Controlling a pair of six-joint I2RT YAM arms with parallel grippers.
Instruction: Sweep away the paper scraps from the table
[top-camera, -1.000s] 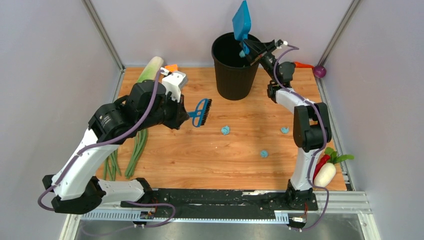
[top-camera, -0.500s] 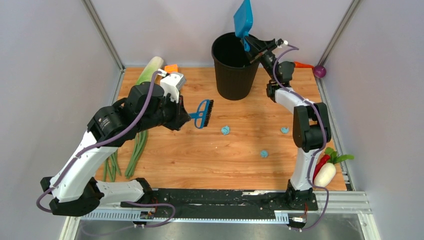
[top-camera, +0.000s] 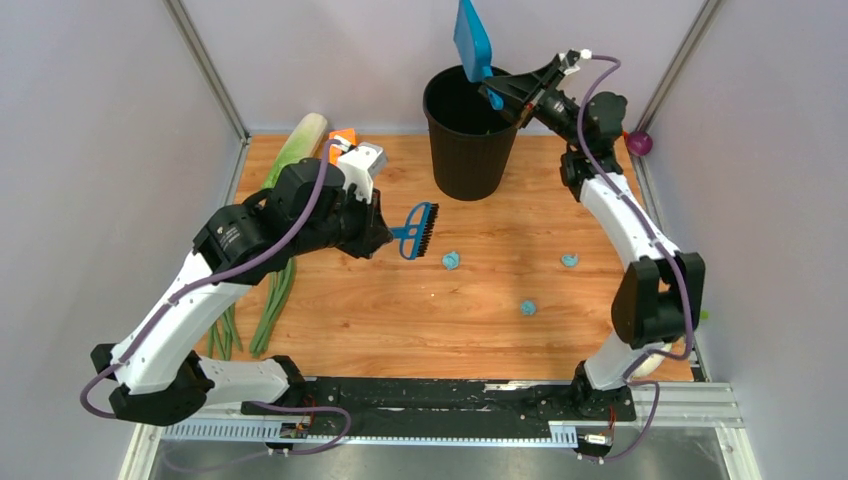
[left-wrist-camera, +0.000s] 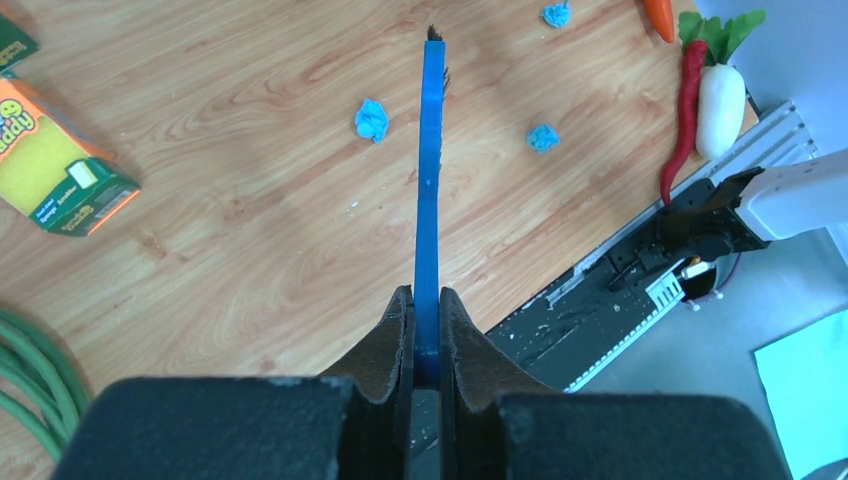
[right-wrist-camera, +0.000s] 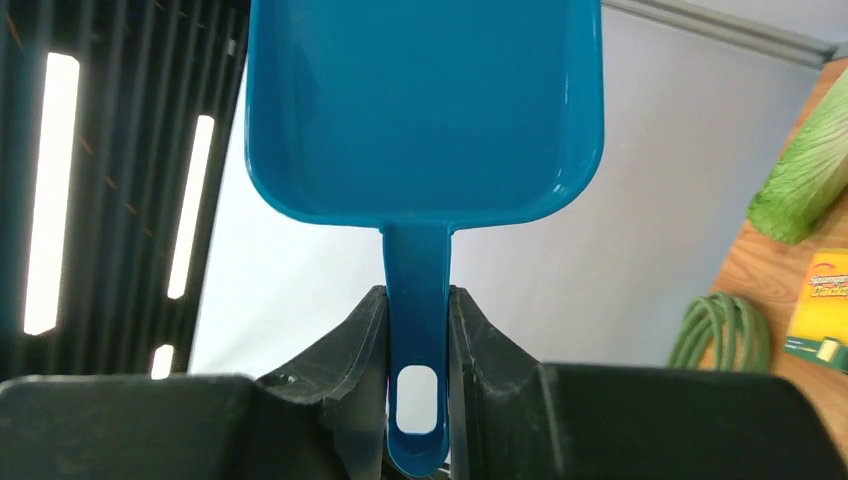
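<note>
Left end effector, clamped shut on the brush handle, holds the bristles just left of the nearest of three paper scraps on the surface; right end effector, gripping the dustpan handle, hangs over the bin, farther off

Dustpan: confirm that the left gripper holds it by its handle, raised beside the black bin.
Wrong arm. The right gripper holds the dustpan by its handle, raised beside the black bin; the right wrist view shows its jaws shut on the handle. The left gripper holds the hand brush.
</note>
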